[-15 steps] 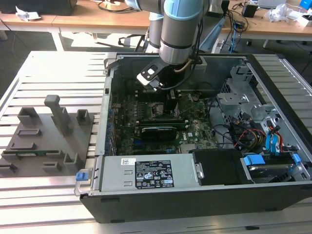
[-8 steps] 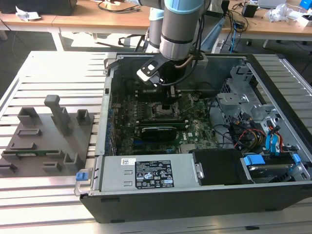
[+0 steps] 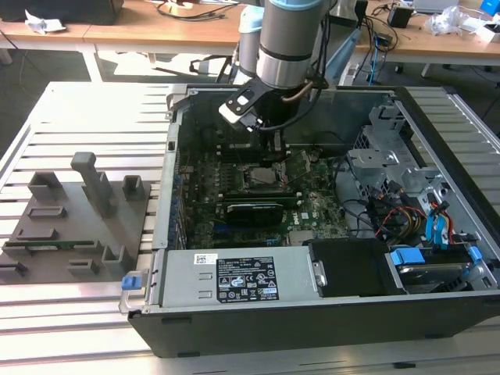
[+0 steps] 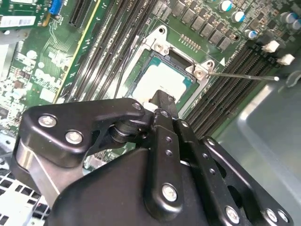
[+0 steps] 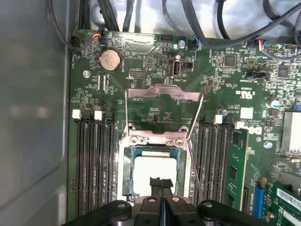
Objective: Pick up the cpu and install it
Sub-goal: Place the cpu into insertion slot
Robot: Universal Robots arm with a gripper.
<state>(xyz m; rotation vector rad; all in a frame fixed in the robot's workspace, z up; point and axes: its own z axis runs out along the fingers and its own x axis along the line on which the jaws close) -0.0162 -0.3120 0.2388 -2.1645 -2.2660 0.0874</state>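
Desks [image 3: 117, 35] stand behind the slatted table [image 3: 78, 109]; the cpu [image 5: 150, 165] lies flat, square to its socket [image 5: 126, 162], under my gripper [image 5: 161, 181], closed on nothing.

We see soft, even light from above. The slatted table [image 3: 86, 117] looks bright, the inside of the computer case [image 3: 328, 328] is dim, and the cpu [image 5: 153, 167] shines pale.

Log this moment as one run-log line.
cpu lying flat in socket | gripper shut, just over cpu, contact unclear | load plate swung open
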